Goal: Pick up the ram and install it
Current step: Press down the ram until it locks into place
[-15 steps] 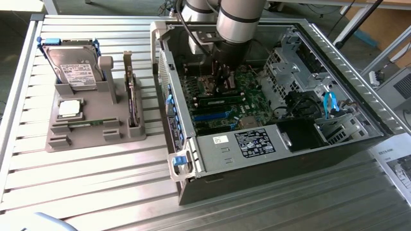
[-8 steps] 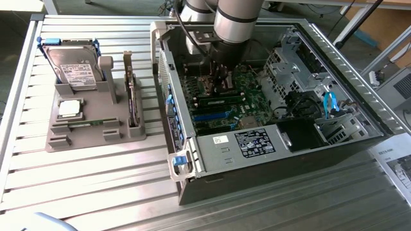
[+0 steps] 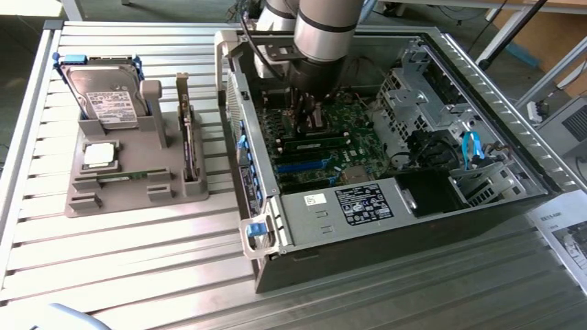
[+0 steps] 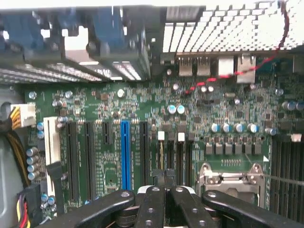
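The ram (image 3: 120, 177) is a thin green strip in a memory slot on the board in the case, near the exterior view's middle. My gripper (image 3: 308, 113) hangs inside the open computer case (image 3: 367, 227), right by the ram. It is low over the green motherboard (image 4: 142, 104), near the silver processor socket (image 4: 228, 178). In the wrist view the black fingers (image 4: 153, 202) are pressed together and the gripper (image 4: 164, 180) is shut with nothing held.
The grey holder on the table carries a silver hard drive (image 3: 108, 96), an upright expansion card (image 3: 188, 148) and a pale square chip (image 3: 99, 155). Black and blue card slots (image 4: 125, 152), capacitors and a red wire (image 4: 223, 76) crowd the board. A drive cage (image 3: 413, 103) and power supply (image 3: 367, 203) fill the case.
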